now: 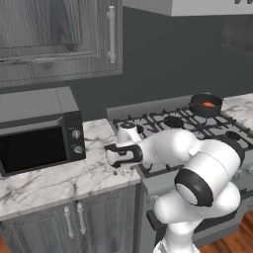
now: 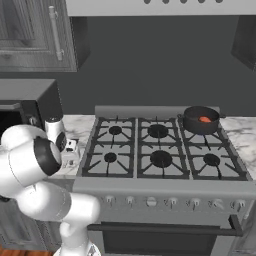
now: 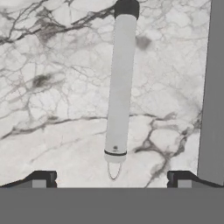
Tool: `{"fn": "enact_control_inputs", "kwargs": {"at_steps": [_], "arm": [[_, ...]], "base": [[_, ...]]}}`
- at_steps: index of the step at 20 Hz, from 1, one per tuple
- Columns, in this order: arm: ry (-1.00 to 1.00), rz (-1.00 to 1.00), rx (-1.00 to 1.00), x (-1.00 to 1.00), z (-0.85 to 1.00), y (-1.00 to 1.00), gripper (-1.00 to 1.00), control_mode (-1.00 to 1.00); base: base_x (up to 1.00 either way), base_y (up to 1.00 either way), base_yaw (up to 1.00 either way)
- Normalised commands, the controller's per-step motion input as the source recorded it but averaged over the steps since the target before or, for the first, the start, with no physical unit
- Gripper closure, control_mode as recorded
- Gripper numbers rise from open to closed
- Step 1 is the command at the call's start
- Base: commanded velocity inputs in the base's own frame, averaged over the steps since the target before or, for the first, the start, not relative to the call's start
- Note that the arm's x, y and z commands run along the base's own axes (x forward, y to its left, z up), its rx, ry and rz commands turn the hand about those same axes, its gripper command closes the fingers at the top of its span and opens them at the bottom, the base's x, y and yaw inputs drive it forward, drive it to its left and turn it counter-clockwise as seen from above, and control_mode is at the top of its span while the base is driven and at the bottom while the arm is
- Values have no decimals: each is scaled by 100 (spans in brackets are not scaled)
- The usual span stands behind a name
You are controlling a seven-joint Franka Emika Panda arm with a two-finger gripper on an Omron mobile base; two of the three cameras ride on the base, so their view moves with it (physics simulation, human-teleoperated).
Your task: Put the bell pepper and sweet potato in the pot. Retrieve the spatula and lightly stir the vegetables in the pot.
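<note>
Pot: the pot (image 2: 201, 120) stands on the back right burner of the stove (image 2: 160, 150), well apart from the arm.
Vegetables: an orange-red lump (image 2: 204, 119) shows inside the pot; the base views are too small to tell the bell pepper from the sweet potato, so both being in is a judgement, not a certainty.
Spatula: the spatula (image 3: 119, 87) lies flat on the marble counter (image 3: 52, 87), its pale handle running up the hand view and the black head just cut off at the top edge.
Gripper: the gripper (image 3: 109, 177) hovers over the handle's near end, jaws spread wide, holding nothing; the fingertips (image 3: 41, 177) stand to either side of the handle.
Done: loading the pot, as far as the views show.
Left: lowering, closing on the handle, carrying the spatula to the pot, and stirring.
</note>
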Motion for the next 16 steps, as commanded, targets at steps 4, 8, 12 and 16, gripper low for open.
{"fn": "enact_control_inputs", "kwargs": {"at_steps": [4, 8, 12, 16], "arm": [[0, 0, 0, 12, -19, 17, -100, -100], [0, 0, 0, 3, -42, 9, -100, -100], [0, 0, 0, 3, -29, 2, -100, -100], [-1, 0, 0, 1, -4, 0, -100, -100]], "base": [[0, 0, 0], [0, 0, 0], [0, 0, 0], [0, 0, 0]]}}
